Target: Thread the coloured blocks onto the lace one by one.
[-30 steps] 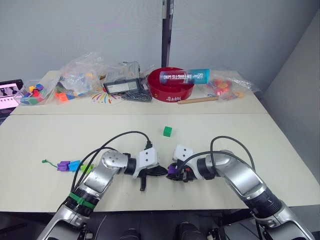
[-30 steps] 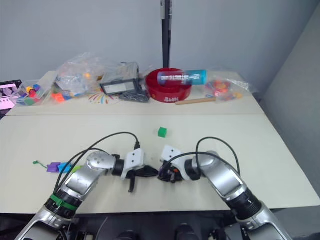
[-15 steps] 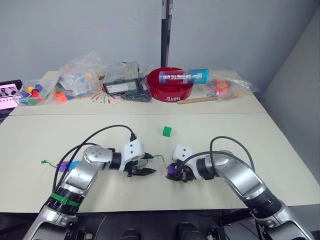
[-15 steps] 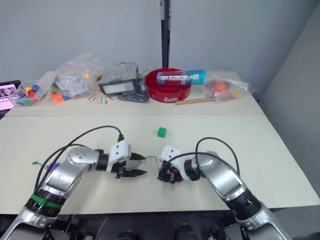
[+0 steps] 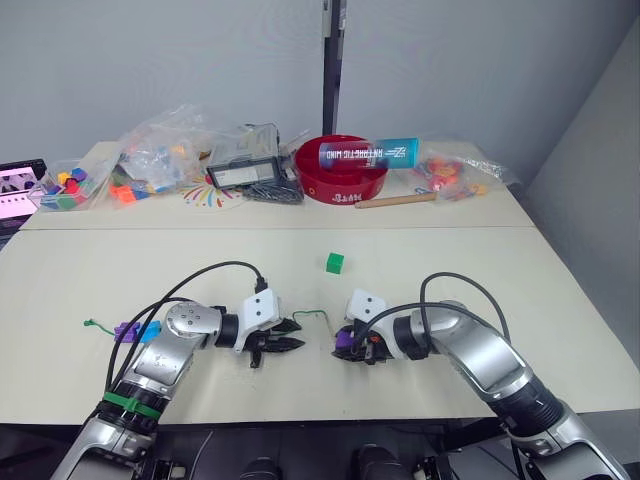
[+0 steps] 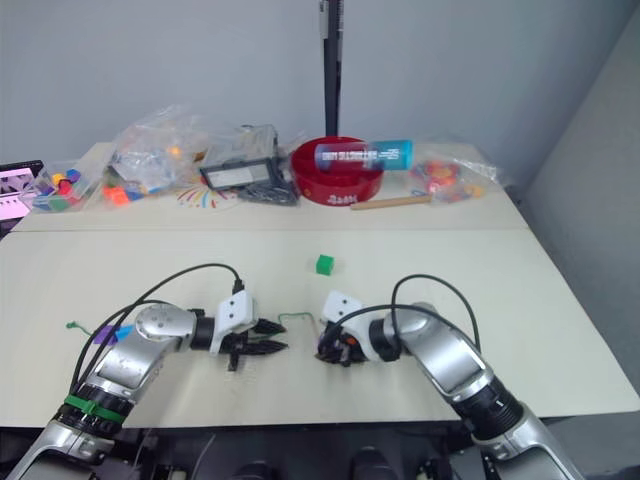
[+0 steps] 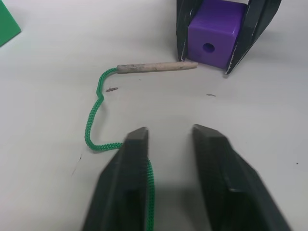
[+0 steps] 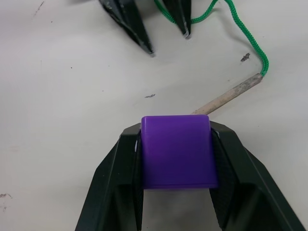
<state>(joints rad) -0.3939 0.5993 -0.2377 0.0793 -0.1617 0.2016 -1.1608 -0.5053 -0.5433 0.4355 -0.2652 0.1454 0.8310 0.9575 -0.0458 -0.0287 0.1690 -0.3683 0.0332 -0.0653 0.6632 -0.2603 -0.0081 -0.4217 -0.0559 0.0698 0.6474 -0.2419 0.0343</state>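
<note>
Fingers of the right gripper (image 8: 175, 144) clamp a purple cube (image 8: 176, 150) low on the table (image 5: 80, 270), its hole facing the left gripper (image 7: 168, 137), whose fingers stand apart. Between them the green lace (image 7: 96, 108) lies loose, its pale stiff tip (image 7: 156, 67) just beside the cube. A dark green cube (image 5: 334, 262) sits farther back.

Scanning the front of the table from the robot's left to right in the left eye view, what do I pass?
Threaded blocks on the lace's tail → left gripper, open → lace's free end → purple block in the shut right gripper. The loose dark green block sits farther back.
</note>
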